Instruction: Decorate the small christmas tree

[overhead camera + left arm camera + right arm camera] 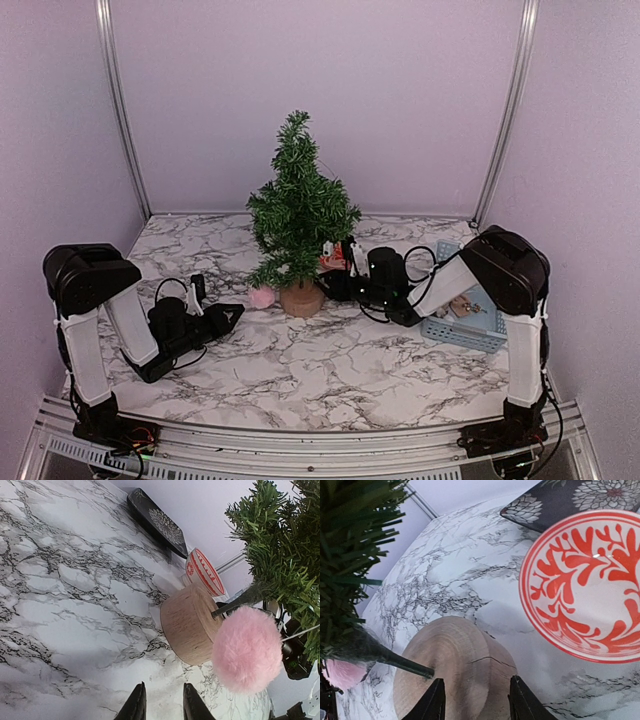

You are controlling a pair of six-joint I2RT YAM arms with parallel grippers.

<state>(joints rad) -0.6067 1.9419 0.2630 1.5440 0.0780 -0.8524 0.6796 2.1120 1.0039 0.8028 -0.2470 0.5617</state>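
Mid-table, small christmas tree (300,215), pink pom-pom (247,650) beside its base (187,630); left gripper (164,700) parted, bare marble (75,605) ahead; right gripper (475,700) parted near base.

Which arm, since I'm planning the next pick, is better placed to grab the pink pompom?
Left. The left pincer is open and aimed toward the pink pompom, with bare table between. The right pincer sits across the tree's wooden base, which likely blocks its way.

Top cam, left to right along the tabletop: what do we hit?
left pincer → pink pompom → base of the small christmas tree → red-and-white bowl → blue basket
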